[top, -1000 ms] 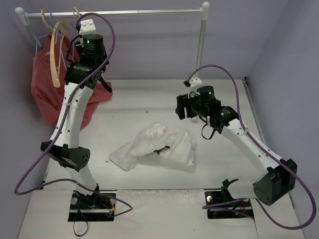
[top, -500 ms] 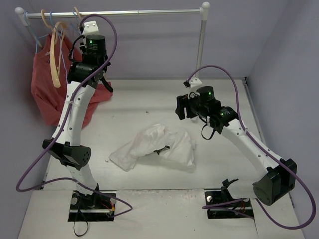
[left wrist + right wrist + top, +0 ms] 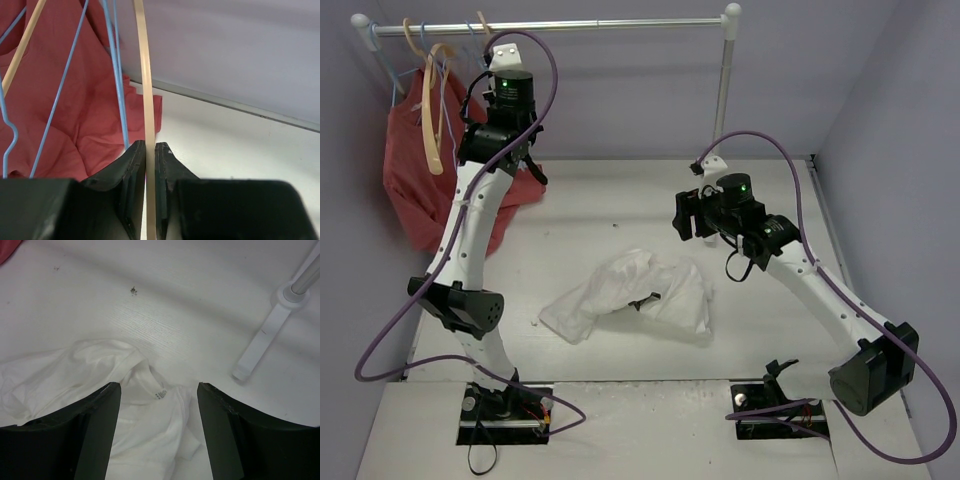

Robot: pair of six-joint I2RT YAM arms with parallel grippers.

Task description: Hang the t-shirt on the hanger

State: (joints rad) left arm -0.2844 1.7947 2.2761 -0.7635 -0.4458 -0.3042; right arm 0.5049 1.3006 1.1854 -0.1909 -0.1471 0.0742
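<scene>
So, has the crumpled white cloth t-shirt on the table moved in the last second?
No. The white t-shirt lies at the same spot relative to the white rack post.

My left gripper (image 3: pixel 149 146) has black fingers (image 3: pixel 130 175), with a light tan hanger (image 3: pixel 145 90) between them. To their left is a plain red garment (image 3: pixel 75 110) crossed by thin blue wire hangers (image 3: pixel 116 75). To their right, a pale lavender wall (image 3: pixel 225 45) meets the white table (image 3: pixel 240 145). Beneath my right gripper (image 3: pixel 159 387), also black, lies the plain white t-shirt (image 3: pixel 85 370). Purple cables (image 3: pixel 760 133) trail the white arms (image 3: pixel 470 220).
</scene>
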